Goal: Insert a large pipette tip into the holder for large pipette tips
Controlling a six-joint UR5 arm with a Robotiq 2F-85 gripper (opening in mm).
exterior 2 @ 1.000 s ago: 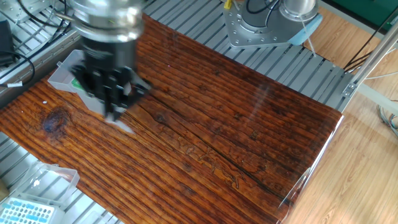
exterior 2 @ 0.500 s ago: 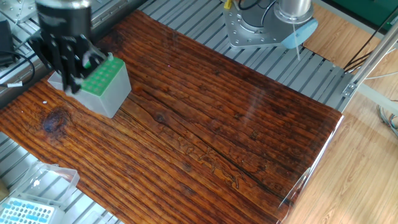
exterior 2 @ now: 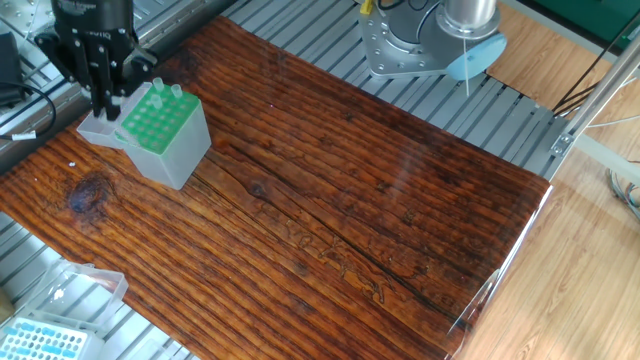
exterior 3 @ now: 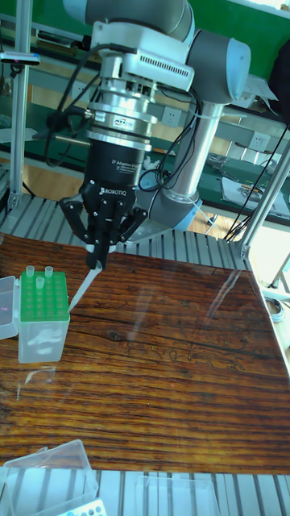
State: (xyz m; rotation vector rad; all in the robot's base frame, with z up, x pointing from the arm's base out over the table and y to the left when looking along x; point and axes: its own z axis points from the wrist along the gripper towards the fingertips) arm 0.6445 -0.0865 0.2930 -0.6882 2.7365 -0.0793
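Note:
The holder for large pipette tips (exterior 2: 160, 125) is a grey box with a green grid top, standing at the table's far left; it also shows in the tall fixed view (exterior 3: 42, 310). Three tips stand upright in its back holes. Its clear lid (exterior 2: 98, 130) lies open to the left. My gripper (exterior 2: 105, 108) hangs just left of and behind the holder, a little above it. It (exterior 3: 98, 260) is shut on a large pipette tip (exterior 3: 83, 289), which slants down and to the right, its point beside the holder's left edge.
A flatter box with a light-blue grid (exterior 2: 45, 340) and a clear lid (exterior 2: 88, 283) sits off the table's near left corner. The arm's metal base (exterior 2: 415, 45) stands at the back. Cables (exterior 2: 25, 95) lie at the far left.
My gripper has swung left and back from in front of the holder to its far left side, uncovering the green top and the three standing tips.

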